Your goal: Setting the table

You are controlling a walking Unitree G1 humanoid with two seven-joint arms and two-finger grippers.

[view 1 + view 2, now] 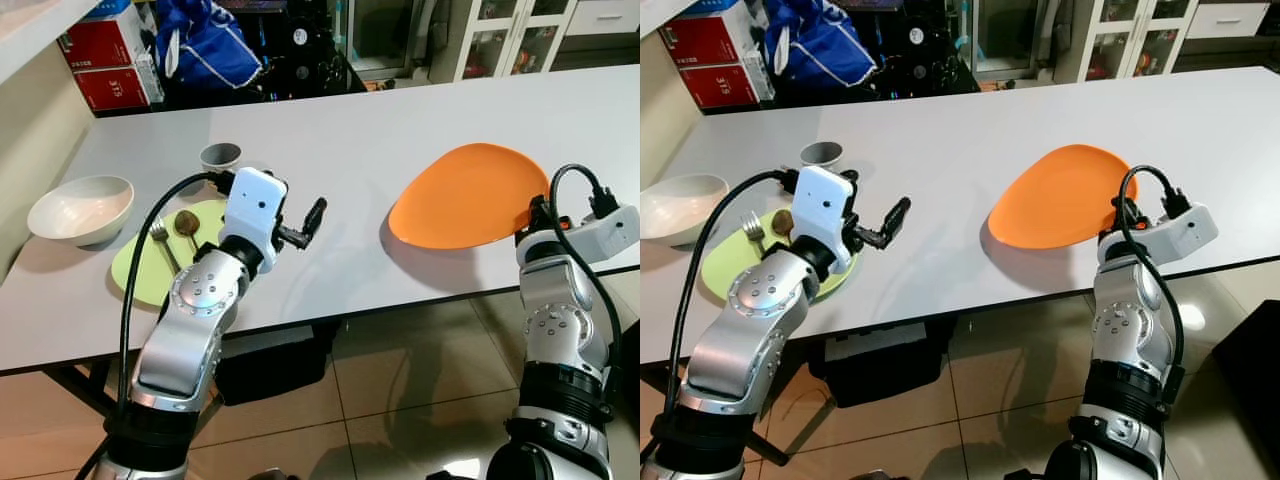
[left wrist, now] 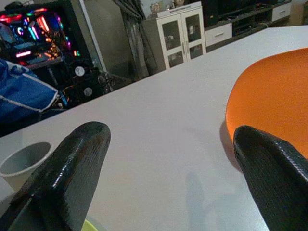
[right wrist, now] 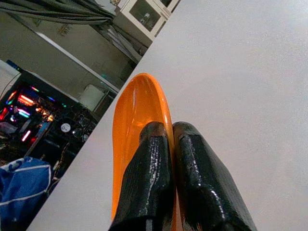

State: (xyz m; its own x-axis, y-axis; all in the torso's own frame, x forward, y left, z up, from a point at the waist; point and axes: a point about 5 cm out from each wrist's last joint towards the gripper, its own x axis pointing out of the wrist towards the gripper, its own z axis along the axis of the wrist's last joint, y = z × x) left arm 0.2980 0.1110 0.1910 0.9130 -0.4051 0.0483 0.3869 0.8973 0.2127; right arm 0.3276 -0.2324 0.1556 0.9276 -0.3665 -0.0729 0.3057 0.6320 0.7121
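pinching the orange plate (image 1: 470, 195) rim, the right tool (image 3: 171, 132) is clamped; left tool (image 2: 168, 159) gapes wide, empty.

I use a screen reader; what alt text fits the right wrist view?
Two black fingers pinch the rim of an orange plate, tilted above a white table. Behind are a white cabinet and glowing computer lights.

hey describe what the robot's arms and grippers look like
Both arms are jointed silver metal with round bolted discs and black bases. Each wrist carries a white boxy housing fed by a looping black cable. The left gripper and right gripper have long, glossy black fingers with rounded tips.
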